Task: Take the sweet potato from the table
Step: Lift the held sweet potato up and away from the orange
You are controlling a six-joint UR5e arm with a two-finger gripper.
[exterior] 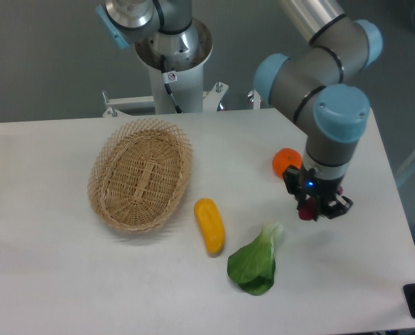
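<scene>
The sweet potato [306, 212] is a small dark magenta oblong at the right side of the white table [54, 279]. Only its ends show, since the gripper covers its middle. My gripper [321, 207] points straight down over it, with the dark fingers closed against its sides. I cannot tell whether the sweet potato still touches the table.
A round orange fruit [286, 161] lies just behind and left of the gripper. A yellow-orange oblong vegetable [209, 225] and a green leafy vegetable [256, 262] lie to the left in front. A wicker basket [140, 174] stands further left. The table's right edge is close.
</scene>
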